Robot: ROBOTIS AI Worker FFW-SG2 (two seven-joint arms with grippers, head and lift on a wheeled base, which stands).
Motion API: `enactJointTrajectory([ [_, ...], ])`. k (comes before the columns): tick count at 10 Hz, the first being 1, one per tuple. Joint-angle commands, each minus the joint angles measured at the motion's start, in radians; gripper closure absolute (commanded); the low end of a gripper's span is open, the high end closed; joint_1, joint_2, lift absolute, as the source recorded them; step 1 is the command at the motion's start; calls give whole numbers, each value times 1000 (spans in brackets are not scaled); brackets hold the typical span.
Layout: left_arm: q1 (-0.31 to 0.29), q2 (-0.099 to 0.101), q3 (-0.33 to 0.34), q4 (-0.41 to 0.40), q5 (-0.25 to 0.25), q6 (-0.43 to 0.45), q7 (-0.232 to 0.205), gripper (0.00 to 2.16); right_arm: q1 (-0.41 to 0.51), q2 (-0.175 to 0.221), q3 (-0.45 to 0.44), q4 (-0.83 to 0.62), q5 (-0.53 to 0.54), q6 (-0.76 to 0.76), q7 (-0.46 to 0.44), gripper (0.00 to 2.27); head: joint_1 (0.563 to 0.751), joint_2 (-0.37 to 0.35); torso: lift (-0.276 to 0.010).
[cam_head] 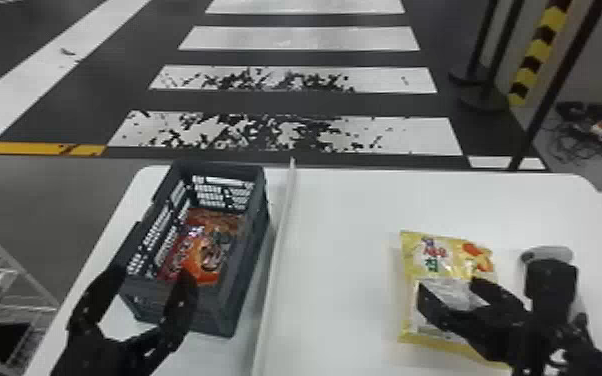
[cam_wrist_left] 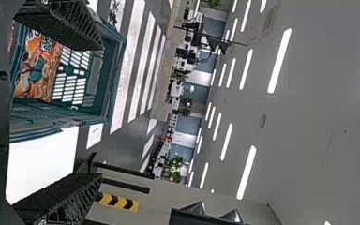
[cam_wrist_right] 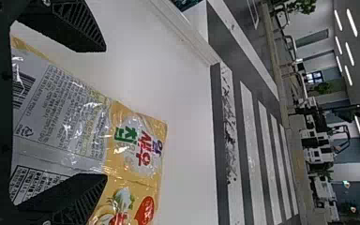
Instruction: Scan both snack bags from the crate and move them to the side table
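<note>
- Fingers of the right gripper [cam_head: 447, 287] stand wide apart over the yellow plastic snack bag [cam_head: 437, 255], with nothing pinched between them; whether a tip touches the film, I cannot tell.
- That bag lies on the white surface [cam_head: 345, 240], at about four o'clock from the dark grey slatted crate [cam_head: 252, 250] in the head view, past the white raised strip [cam_head: 277, 260].
- Its printed back faces up in part, and the barcode [cam_wrist_right: 22, 89] shows in the right wrist view.
- The left gripper [cam_head: 156, 274] is at the crate's seven o'clock corner, fingers spread and empty; contact with the rim cannot be told. The orange-and-red snack bag [cam_head: 215, 240] lies inside the crate.
- Likely step: getting hold of the yellow bag for scanning. Lower the right fingers square to the bag, bring them in from both sides, and close softly until the film bunches.
- Keep the barcode free of folds and of the fingers, since creased film could spoil the read.
- The black-and-grey upright device [cam_head: 551, 279], probably the scanner, sits toward two o'clock from the bag; lift clear of it so that the wrist does not knock it.
</note>
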Motion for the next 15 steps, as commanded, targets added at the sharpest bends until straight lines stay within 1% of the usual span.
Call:
enactJointTrajectory([
  [1, 4, 1, 0, 0, 0, 0, -1, 29, -61, 1, 15, 79, 31, -10, 1, 26, 695, 70, -95],
  [4, 9, 1, 8, 2, 2, -9, -3, 29, -101, -8, 23, 191, 105, -62, 18, 36, 695, 61, -95],
  [5, 3, -1, 8, 2, 3, -6, -6, 29, -105, -10, 44, 230, 145, -93, 18, 73, 695, 57, -95],
  [6, -2, -1, 8, 2, 5, -6, -8, 29, -118, -22, 55, 260, 165, -93, 20, 279, 695, 53, -95],
  [7, -5, -1, 8, 6, 8, -6, -8, 29, -124, -36, 63, 271, 183, -87, 18, 1278, 695, 51, -95],
  [8, -11, -1, 8, 14, 8, -6, -8, 29, -125, -36, 74, 271, 195, -81, 17, 2084, 695, 46, -95],
  [9, -17, -1, 8, 20, 9, -6, -8, 29, -107, -39, 75, 257, 192, -142, 17, 2236, 695, 45, -95],
  [12, -19, -1, 8, 22, 17, -12, -9, 29, -30, -91, 63, 128, 179, -139, 20, 2236, 695, 51, -95],
  [14, -19, -1, 2, 23, 17, -22, -11, 29, 68, -120, 5, -28, 172, -154, 17, 2236, 695, 42, -95],
  [15, -14, 1, 0, 18, 17, -25, -14, 29, 112, -146, -29, -112, 162, -151, 17, 2236, 695, 29, -95],
])
